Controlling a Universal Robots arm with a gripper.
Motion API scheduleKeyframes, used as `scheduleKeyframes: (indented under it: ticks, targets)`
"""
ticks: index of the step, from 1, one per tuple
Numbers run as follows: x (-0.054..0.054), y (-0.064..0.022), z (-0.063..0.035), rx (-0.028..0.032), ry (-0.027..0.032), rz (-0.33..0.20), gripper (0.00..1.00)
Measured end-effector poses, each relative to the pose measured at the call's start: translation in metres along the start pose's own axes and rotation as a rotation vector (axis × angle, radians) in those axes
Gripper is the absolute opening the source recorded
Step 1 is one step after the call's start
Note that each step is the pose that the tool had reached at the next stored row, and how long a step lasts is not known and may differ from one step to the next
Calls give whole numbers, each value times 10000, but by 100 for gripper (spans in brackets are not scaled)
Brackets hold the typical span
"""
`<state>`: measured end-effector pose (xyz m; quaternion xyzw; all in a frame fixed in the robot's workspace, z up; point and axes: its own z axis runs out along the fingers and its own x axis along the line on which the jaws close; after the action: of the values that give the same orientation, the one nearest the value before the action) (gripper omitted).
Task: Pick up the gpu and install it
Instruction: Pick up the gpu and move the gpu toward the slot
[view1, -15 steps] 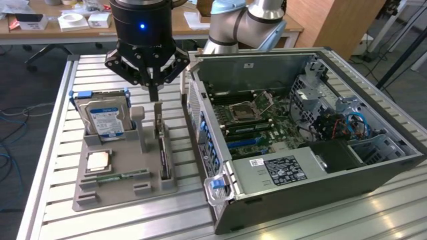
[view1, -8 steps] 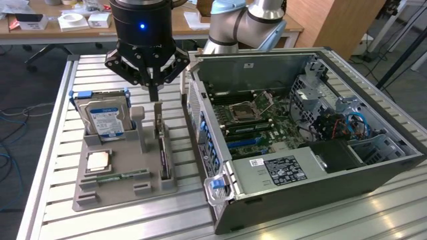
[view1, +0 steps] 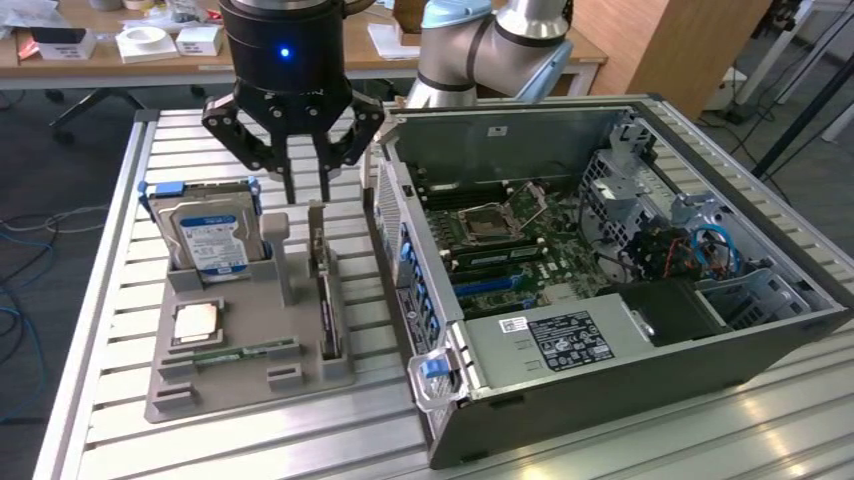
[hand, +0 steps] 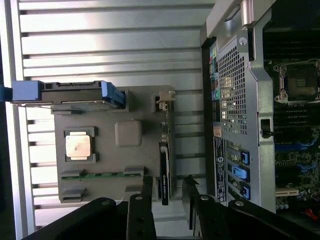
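Gripper (view1: 306, 192) hangs fingers-down over the far end of the gray tray (view1: 220, 385), jaws parted moderately, nothing held. In the wrist view the gripper (hand: 168, 180) has 1 finger on each side of the gpu (hand: 164, 170), with a visible gap on both sides and no contact. In the exterior view the gpu (view1: 326, 300) stands on edge in the tray slot nearest the computer case (view1: 601, 340), at 9 o'clock from the case and about 6 o'clock from the fingertips; not installed. Also on the tray, clock directions taken from the gpu in the exterior view: hard drive (view1: 207, 235) with blue label, upright, at 10 o'clock; cpu chip (view1: 198, 322), flat, at 8 o'clock; green memory stick (view1: 247, 352) at 7 o'clock. The case lies open with its motherboard (view1: 514, 245) exposed. All of it sits on a slatted metal table (view1: 107, 300).
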<state>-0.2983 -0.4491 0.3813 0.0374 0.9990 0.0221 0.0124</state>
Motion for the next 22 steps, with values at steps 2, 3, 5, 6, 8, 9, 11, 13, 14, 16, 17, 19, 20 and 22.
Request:
scheduleKeyframes:
  ticks: [2,3,5,6,8,9,11,13,14,16,17,19,20,22]
  targets:
    - [0,0,0,0,0,0,41]
    - [0,0,0,0,0,0,41]
    - [0,0,0,0,0,0,47]
    - [0,0,1,1,1,0,47]
    - [1,-2,26,-1,-1,0,47]
    - [1,-2,44,-1,-1,0,47]
    - [2,-4,79,0,0,0,47]
    - [3,-5,115,0,1,0,47]
    - [3,-6,133,0,0,0,47]
    - [4,-8,171,0,-1,0,47]
    - [4,-9,189,0,-1,0,47]
    - [5,-10,224,0,0,0,47]
    - [5,-11,242,0,1,0,47]
    - [6,-13,278,0,0,0,47]
